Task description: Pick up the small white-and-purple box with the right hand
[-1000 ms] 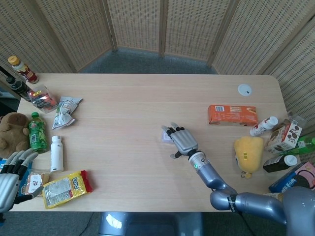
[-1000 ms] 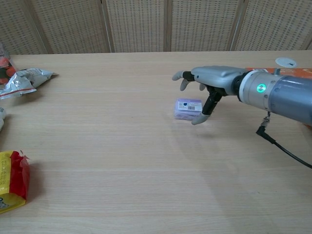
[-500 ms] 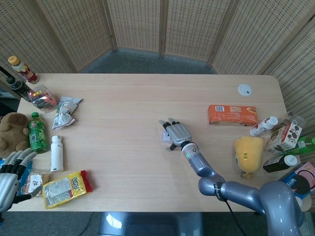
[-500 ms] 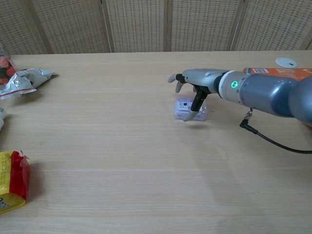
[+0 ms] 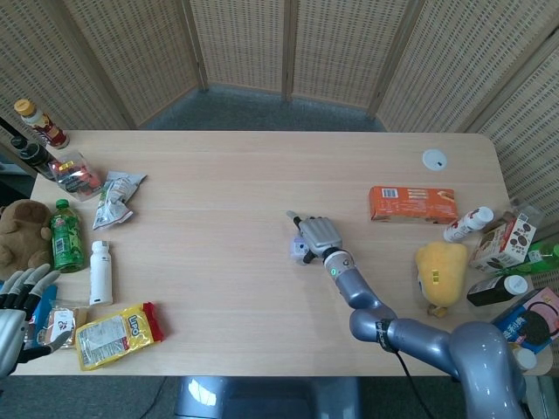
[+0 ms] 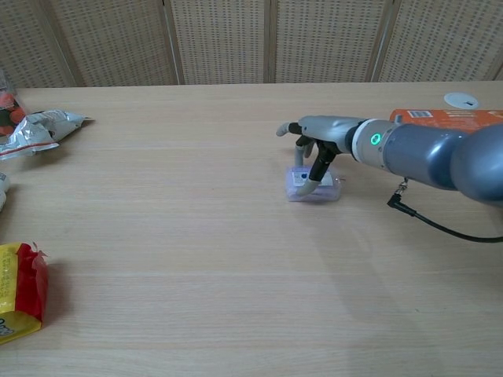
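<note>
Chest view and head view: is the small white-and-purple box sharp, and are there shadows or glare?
Chest view: the small white-and-purple box is slightly soft under the grey right hand, with a faint shadow on the wooden table. Head view: even light, no glare; box tiny, mostly covered.

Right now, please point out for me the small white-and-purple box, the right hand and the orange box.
small white-and-purple box (image 6: 322,191), chest view, on its front lower edge.
right hand (image 6: 318,140), chest view, on the back of the hand.
orange box (image 5: 411,203), head view, middle of its top face.

Pale lilac-and-white box (image 6: 313,185), seemingly barcoded; orange carton (image 5: 412,203); yellow plush (image 5: 439,272).
</note>
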Available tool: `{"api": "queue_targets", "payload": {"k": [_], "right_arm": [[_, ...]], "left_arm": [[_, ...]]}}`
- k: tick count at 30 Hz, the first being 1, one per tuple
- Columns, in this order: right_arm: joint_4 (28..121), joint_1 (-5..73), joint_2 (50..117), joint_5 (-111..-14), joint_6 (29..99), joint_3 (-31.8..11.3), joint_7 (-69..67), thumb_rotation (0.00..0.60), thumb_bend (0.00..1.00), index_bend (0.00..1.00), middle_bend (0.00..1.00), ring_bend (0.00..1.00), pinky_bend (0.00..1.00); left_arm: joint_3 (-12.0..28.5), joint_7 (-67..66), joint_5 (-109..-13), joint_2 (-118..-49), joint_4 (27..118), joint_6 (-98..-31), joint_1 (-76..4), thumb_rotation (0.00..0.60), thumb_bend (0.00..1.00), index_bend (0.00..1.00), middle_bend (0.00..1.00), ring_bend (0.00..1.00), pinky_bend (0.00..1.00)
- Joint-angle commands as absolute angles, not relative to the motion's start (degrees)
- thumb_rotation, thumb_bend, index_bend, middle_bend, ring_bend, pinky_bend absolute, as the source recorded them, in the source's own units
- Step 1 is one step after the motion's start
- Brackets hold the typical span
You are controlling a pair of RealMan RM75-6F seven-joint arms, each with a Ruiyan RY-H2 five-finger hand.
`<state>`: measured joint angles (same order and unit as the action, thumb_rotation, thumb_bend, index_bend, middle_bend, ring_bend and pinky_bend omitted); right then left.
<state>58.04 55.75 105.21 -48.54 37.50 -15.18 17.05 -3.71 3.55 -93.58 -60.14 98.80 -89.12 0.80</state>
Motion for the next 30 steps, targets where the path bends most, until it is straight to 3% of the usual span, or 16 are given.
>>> {"api": "queue_targets", "payload": {"k": [1, 13, 19, 30], "right_arm": [[57.24, 55.62, 105.60, -49.33, 37.70, -15.20, 16.10, 0.600, 0.14, 0.10, 0.51, 0.34, 0.42], [56.15, 53.51, 105.22, -51.51, 37.97, -13.86, 13.49, 0.600, 0.15, 0.13, 0.52, 0.37, 0.42], [56.22, 52.92, 105.02, -52.24, 38.56, -14.03, 12.62, 0.600, 0.17, 0.24, 0.67, 0.49, 0.51], [71.71, 51.48, 95.51, -53.18, 44.13, -15.27, 16.27, 0.600, 0.17, 0.26, 0.69, 0.53, 0.55]], "left_arm": [[-3.72, 3.63, -93.60, -60.16, 98.75, -89.14, 0.82, 0.600, 0.22, 0.11, 0.07, 0.00, 0.00], [-3.67, 4.15, -93.76, -60.18, 98.35, -89.32, 0.87, 0.600, 0.23, 0.11, 0.07, 0.00, 0.00], [-3.65, 4.01, -93.72, -60.21, 98.43, -89.46, 0.98, 0.600, 0.22, 0.11, 0.07, 0.00, 0.00], [-3.76, 3.63, -94.19, -60.40, 98.68, -89.38, 0.89, 0.600, 0.22, 0.11, 0.07, 0.00, 0.00]]}}
